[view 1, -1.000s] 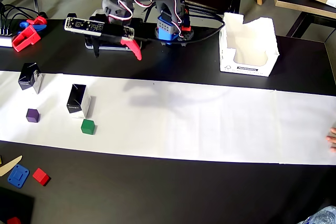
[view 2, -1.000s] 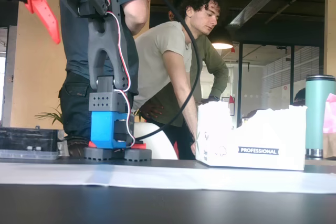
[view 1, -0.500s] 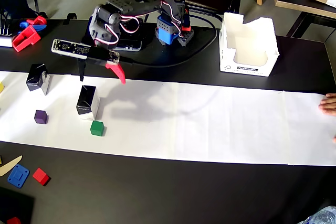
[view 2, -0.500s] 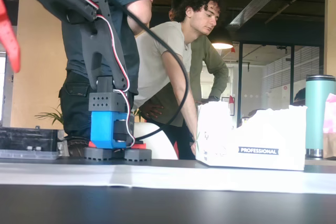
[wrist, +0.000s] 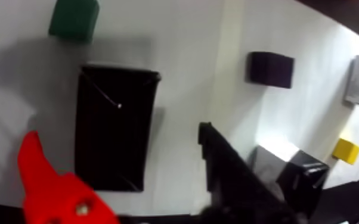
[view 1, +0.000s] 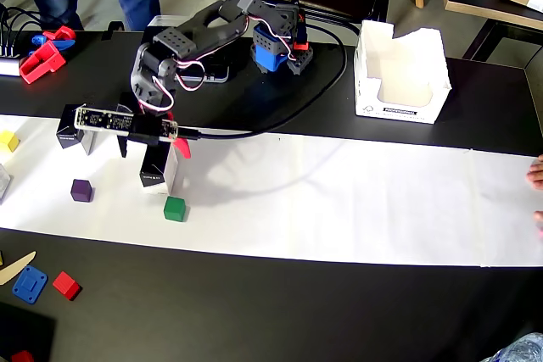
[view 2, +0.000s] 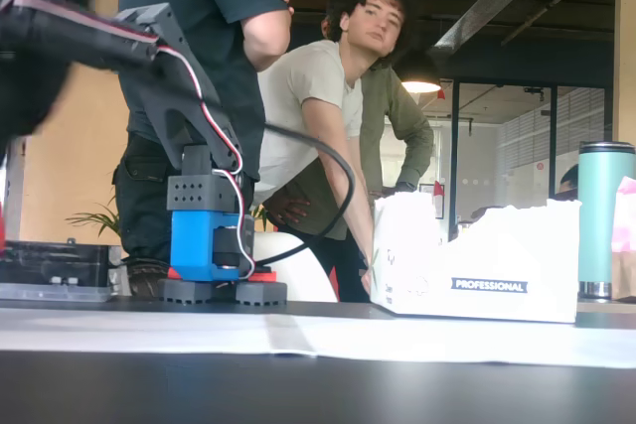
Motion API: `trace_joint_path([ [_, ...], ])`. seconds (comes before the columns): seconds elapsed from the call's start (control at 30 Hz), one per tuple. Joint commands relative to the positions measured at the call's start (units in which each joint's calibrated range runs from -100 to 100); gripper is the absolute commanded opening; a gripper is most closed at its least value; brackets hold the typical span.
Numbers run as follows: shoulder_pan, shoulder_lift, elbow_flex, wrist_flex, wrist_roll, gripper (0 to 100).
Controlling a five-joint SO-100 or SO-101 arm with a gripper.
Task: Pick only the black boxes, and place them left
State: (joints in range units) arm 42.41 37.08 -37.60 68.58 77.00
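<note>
From my remote station, I see the arm's gripper [view 1: 151, 148] poised above a tall glossy black carton with pale sides [view 1: 159, 168], which stands on the long white paper strip [view 1: 339, 201] across the dark counter [view 1: 280, 311]. The wrist view shows the same carton [wrist: 115, 136] lying between the red finger [wrist: 50, 184] and the black finger [wrist: 229, 173], jaws spread apart, with a clear gap on the black finger's side; I cannot tell whether the red finger touches it.

A second black carton [view 1: 75, 130] stands just beyond the first, away from the white open-topped cardboard bin [view 1: 399, 74], partly covered by the wrist board in the overhead view; it shows at the lower right of the wrist view [wrist: 295, 179]. The bin sits on the bare counter well apart from both cartons, just beyond the long edge of the strip; the fixed view shows small black print low on its front [view 2: 477, 270].

Near the first carton lie a small green cube [view 1: 175, 208] and a small purple cube [view 1: 81, 190]; a yellow cube [view 1: 8, 141] rests farther from the bin.
</note>
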Motion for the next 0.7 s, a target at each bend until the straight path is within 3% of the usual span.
trace_joint_path([
  [0.0,-4.25,2.31,-3.98,-1.41,-5.21,50],
  [0.07,-6.68,3.58,-3.89,-1.09,-7.42,42],
  [0.2,-9.62,3.42,2.94,-0.7,-8.63,10],
  [0.43,-13.95,-18.55,25.72,8.6,-8.94,10],
  [0.67,-30.67,-47.63,52.49,9.4,-20.79,10],
])
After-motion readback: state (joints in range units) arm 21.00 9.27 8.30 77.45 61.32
